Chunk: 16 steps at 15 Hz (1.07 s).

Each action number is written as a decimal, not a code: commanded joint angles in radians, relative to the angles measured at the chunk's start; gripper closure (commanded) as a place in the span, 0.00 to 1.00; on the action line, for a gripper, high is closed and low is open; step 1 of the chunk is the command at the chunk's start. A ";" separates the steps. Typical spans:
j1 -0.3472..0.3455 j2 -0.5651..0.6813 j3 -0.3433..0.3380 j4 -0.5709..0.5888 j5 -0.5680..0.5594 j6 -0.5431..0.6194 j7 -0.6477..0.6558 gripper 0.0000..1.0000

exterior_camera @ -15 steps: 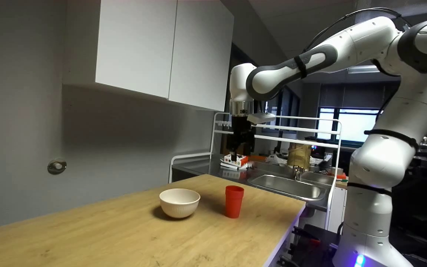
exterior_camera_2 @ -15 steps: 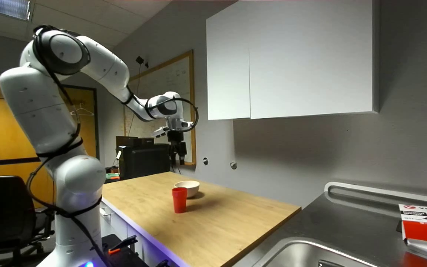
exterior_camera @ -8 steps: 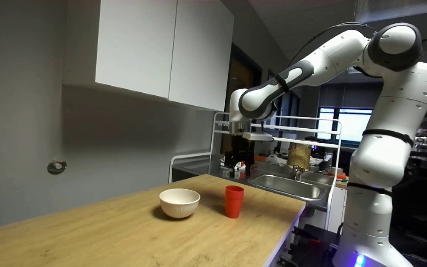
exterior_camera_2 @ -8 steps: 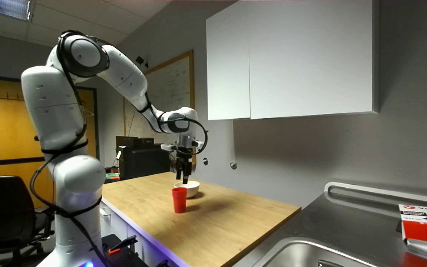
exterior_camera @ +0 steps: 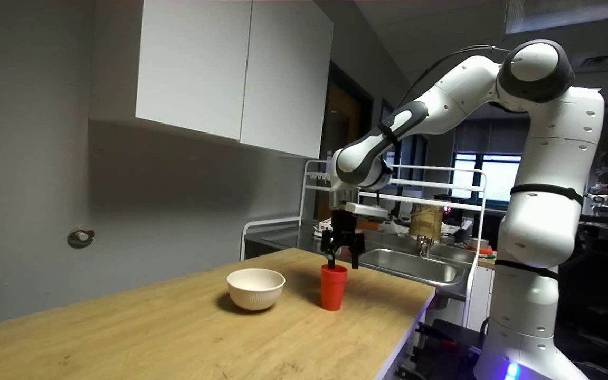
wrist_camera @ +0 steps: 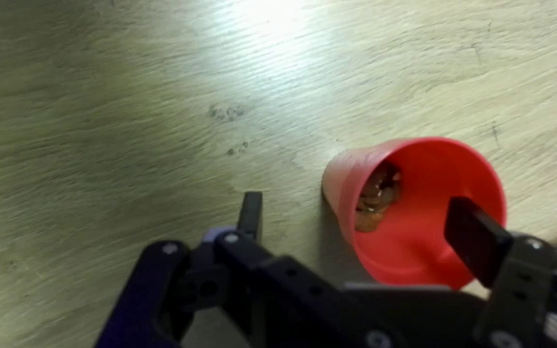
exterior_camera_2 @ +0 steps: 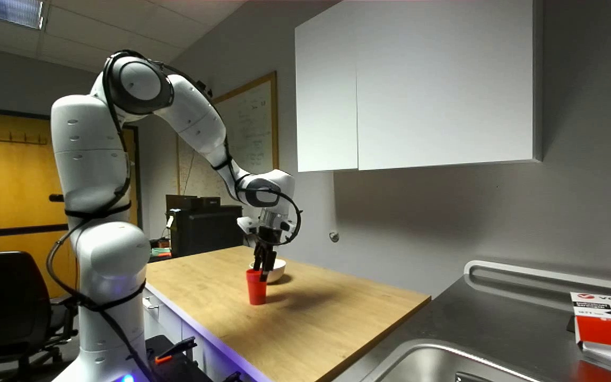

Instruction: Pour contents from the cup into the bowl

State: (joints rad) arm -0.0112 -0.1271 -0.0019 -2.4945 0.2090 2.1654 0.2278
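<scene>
The red cup (exterior_camera: 332, 291) stands upright on the wooden table in both exterior views (exterior_camera_2: 256, 291). In the wrist view its mouth (wrist_camera: 435, 181) faces the camera, and brownish contents (wrist_camera: 376, 197) lie at the bottom. The cream-white bowl (exterior_camera: 255, 296) sits beside the cup, and in an exterior view it shows partly behind the cup and gripper (exterior_camera_2: 279, 270). My gripper (exterior_camera: 343, 264) is open and empty, pointing down at rim height. In the wrist view (wrist_camera: 353, 205) one finger overlaps the cup's mouth and the other is outside the cup. I cannot tell whether that finger touches the cup.
The wooden table (exterior_camera: 167, 332) ends near a metal sink (exterior_camera: 409, 266) and a white rack (exterior_camera: 420, 184). A wall cabinet (exterior_camera_2: 443, 85) hangs above the table's back. A red and white box (exterior_camera_2: 610, 329) lies on the dark counter.
My gripper has come down from well above the table to the cup's rim, with the arm reaching farther forward. The cup and the bowl have not moved.
</scene>
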 commanded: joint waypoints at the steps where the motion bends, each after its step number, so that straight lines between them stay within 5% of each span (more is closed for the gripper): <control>1: -0.008 0.015 -0.018 -0.004 0.045 0.013 -0.042 0.33; 10: -0.011 0.002 -0.019 0.011 0.045 0.007 -0.022 1.00; 16: 0.008 -0.050 0.018 0.099 -0.031 -0.051 0.056 0.99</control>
State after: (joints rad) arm -0.0123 -0.1358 -0.0089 -2.4528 0.2255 2.1705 0.2262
